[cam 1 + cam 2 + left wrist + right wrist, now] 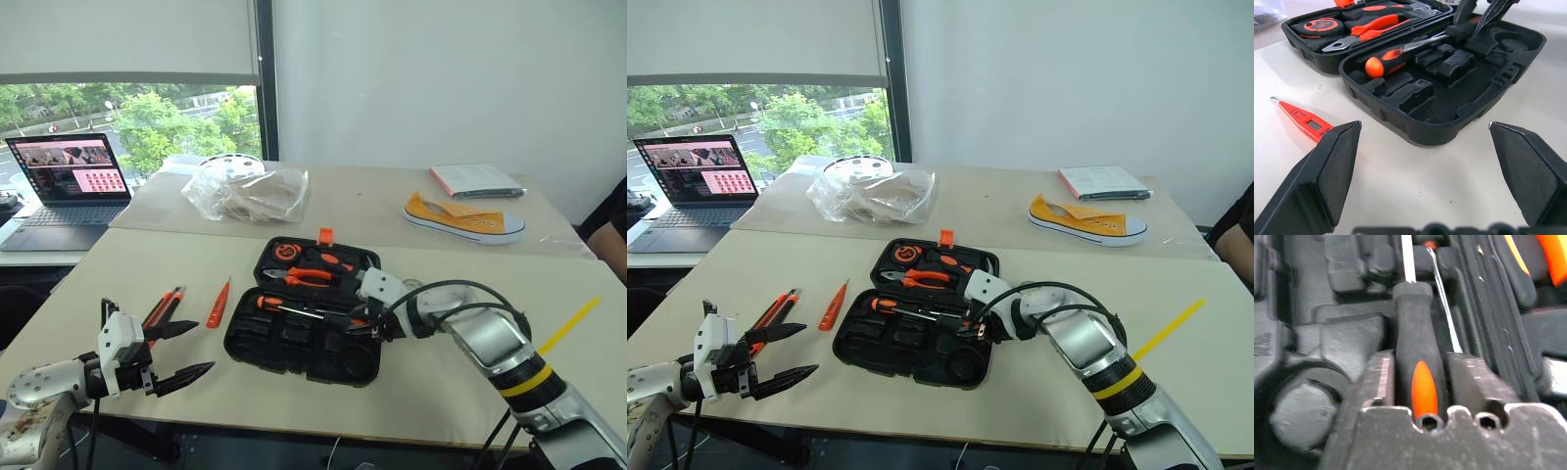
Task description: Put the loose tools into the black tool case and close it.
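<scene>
Two screwdrivers [294,307] are laid in the moulded black tool case [294,345], pliers [312,277] at 12 o'clock. One handle is straddled by the right gripper [361,323], jaws loosened; left gripper [191,351] jaws are spread empty.

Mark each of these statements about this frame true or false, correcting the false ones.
1. The black tool case lies open on the table. True.
2. The left pincer grips the utility knife. False: it hangs open over the table near the case, and the utility knife lies on the table beyond it.
3. The right pincer is inside the case with a screwdriver handle between its fingers. True.
4. The tester screwdriver already sits in a recess. False: it lies on the table left of the case.
5. A yellow shoe lies on the far table. True.
</scene>
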Controlling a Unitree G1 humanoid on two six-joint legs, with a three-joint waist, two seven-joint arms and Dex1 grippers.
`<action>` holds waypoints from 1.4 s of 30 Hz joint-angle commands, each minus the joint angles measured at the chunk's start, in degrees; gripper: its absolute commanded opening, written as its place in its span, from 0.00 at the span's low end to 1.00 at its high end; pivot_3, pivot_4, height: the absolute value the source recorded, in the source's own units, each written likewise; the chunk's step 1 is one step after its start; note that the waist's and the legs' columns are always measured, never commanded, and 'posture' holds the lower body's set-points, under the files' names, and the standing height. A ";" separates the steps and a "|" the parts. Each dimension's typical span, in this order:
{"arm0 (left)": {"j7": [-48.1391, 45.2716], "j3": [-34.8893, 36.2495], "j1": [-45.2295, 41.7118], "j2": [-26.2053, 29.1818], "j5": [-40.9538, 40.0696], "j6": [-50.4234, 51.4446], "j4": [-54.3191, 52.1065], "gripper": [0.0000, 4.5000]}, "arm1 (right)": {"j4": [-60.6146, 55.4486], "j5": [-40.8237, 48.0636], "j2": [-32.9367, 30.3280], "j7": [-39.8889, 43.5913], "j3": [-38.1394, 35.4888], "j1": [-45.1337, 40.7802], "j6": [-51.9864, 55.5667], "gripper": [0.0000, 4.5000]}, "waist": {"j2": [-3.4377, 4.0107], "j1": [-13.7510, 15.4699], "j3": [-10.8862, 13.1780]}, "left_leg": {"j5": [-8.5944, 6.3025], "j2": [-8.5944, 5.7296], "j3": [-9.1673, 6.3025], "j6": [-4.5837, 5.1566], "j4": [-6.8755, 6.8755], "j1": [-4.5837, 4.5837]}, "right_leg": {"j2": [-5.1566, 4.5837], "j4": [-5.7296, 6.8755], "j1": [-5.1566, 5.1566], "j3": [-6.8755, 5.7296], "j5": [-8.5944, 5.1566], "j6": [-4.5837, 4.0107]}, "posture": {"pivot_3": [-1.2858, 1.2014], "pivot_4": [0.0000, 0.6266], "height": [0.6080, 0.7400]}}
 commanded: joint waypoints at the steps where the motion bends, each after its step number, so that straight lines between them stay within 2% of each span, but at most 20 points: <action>1: 0.21 1.26 -0.89 0.71 -0.73 -0.12 -0.56 1.00 | -1.26 2.94 -1.13 5.75 -2.54 -0.40 -4.19 0.74 | 0.00 -0.04 0.00 | 0.00 0.01 0.00 0.00 -0.02 0.00 | 0.02 -0.03 0.00 0.00 0.00 0.00 | 0.52 0.24 1.00; 5: 0.44 1.18 -1.09 0.48 -0.59 -0.23 -0.36 1.00 | -1.20 6.66 -1.88 9.39 -6.72 -1.36 -6.35 0.74 | 0.01 -0.20 0.01 | 0.00 0.02 0.03 0.00 -0.02 -0.14 | 0.05 0.00 -0.18 -0.01 0.00 0.00 | 0.52 0.24 1.00; 8: 0.65 1.04 -1.30 0.18 -0.46 -0.31 -0.28 1.00 | 0.73 6.84 -0.54 8.70 -8.16 -1.37 -7.69 0.74 | 0.01 -0.30 0.01 | 0.00 0.02 0.06 0.00 0.01 -0.13 | 0.04 0.03 -0.18 -0.02 0.00 0.00 | 0.52 0.24 1.00; 9: 0.82 0.99 -1.37 0.01 -0.43 -0.38 -0.23 1.00 | 1.89 6.50 0.99 7.28 -8.50 -1.14 -8.73 0.62 | 0.00 -0.36 0.01 | 0.00 0.02 0.06 0.00 0.00 -0.12 | 0.04 0.03 -0.18 -0.02 0.00 -0.01 | 0.52 0.24 1.00; 11: 1.08 0.88 -1.50 -0.18 -0.33 -0.51 -0.09 1.00 | 3.70 5.54 3.46 5.17 -8.47 -0.69 -10.54 0.51 | 0.00 -0.54 0.01 | 0.01 0.02 0.06 -0.02 0.01 -0.10 | 0.04 0.06 -0.17 0.00 0.01 -0.01 | 0.52 0.24 1.00; 16: 1.57 0.67 -1.78 -0.25 -0.02 -0.65 0.20 1.00 | 5.66 2.95 6.40 4.22 -6.08 1.01 -13.10 0.12 | 0.01 -0.57 0.01 | 0.04 0.02 0.08 -0.07 0.00 -0.11 | 0.03 0.13 -0.24 0.04 0.01 -0.01 | 0.52 0.24 1.00; 18: 1.76 0.61 -1.93 -0.24 0.04 -0.66 0.25 1.00 | 6.53 2.04 7.05 4.45 -4.96 1.36 -13.84 0.01 | 0.01 -0.54 0.01 | 0.04 0.02 0.08 -0.07 0.00 -0.12 | 0.03 0.11 -0.24 0.04 0.01 -0.02 | 0.52 0.24 1.00; 26: 2.12 0.86 -1.24 0.22 0.26 -0.54 -0.17 1.00 | 9.94 -0.89 9.09 4.58 -1.88 1.69 -15.00 0.01 | 0.01 -0.74 0.01 | 0.05 0.02 0.12 -0.09 0.02 -0.08 | 0.04 0.21 -0.26 0.05 0.01 -0.02 | 0.52 0.24 1.00; 33: 3.42 2.36 1.09 0.43 0.30 -0.51 -0.96 1.00 | 11.45 -1.42 10.50 3.41 -1.88 1.19 -11.62 0.01 | 0.01 -0.94 0.00 | 0.11 0.06 0.16 -0.19 0.00 0.12 | 0.04 0.29 -0.20 0.16 0.04 -0.08 | 0.52 0.24 1.00; 42: 5.41 3.82 4.35 -0.20 -0.11 -0.74 -2.75 1.00 | 15.28 -1.89 10.95 3.99 -1.58 -0.57 -10.31 0.01 | 0.02 -0.80 0.01 | 0.10 0.09 0.05 -0.19 -0.06 0.60 | -0.31 0.25 0.38 0.17 0.10 -0.22 | 0.52 0.24 1.00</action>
